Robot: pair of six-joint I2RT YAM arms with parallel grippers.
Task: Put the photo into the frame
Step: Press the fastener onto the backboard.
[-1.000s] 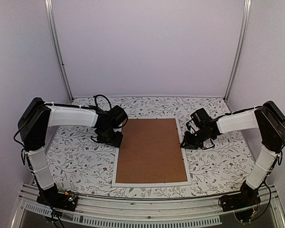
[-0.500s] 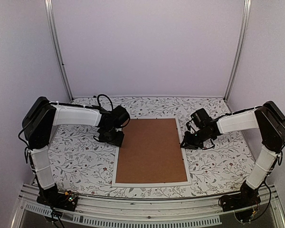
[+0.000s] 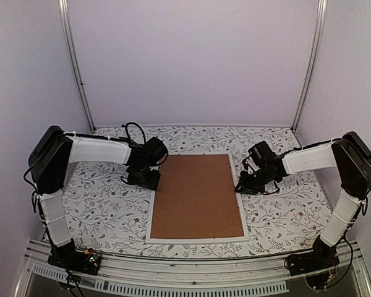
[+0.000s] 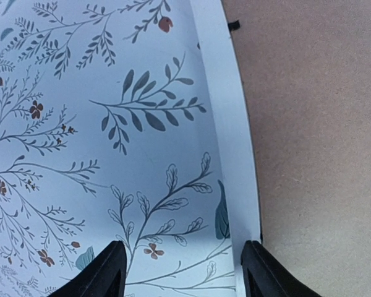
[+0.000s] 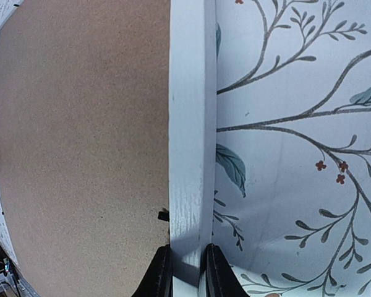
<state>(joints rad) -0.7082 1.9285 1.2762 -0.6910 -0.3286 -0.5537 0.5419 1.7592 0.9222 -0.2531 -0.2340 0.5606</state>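
The frame [image 3: 196,239] lies flat in the middle of the table, its thin white rim around a plain brown backing board [image 3: 198,195]. The photo is hidden. My left gripper [image 3: 149,181] hovers open at the frame's left rim [image 4: 229,124]. In the left wrist view, one finger [image 4: 108,269] is over the cloth and the other is at the rim's inner edge, and the left gripper [image 4: 182,252] holds nothing. My right gripper [image 3: 240,187] is shut on the frame's right rim [image 5: 188,124], and the right gripper [image 5: 187,255] has one finger on each side of it.
A floral tablecloth [image 3: 105,210] covers the table. Small black tabs [image 4: 234,25] sit along the board's edge [image 5: 80,136]. White walls and metal posts [image 3: 74,62] close in the back and sides.
The left arm's elbow swung a little to the right and its gripper edged closer to the frame's left rim. The right arm and the frame did not move.
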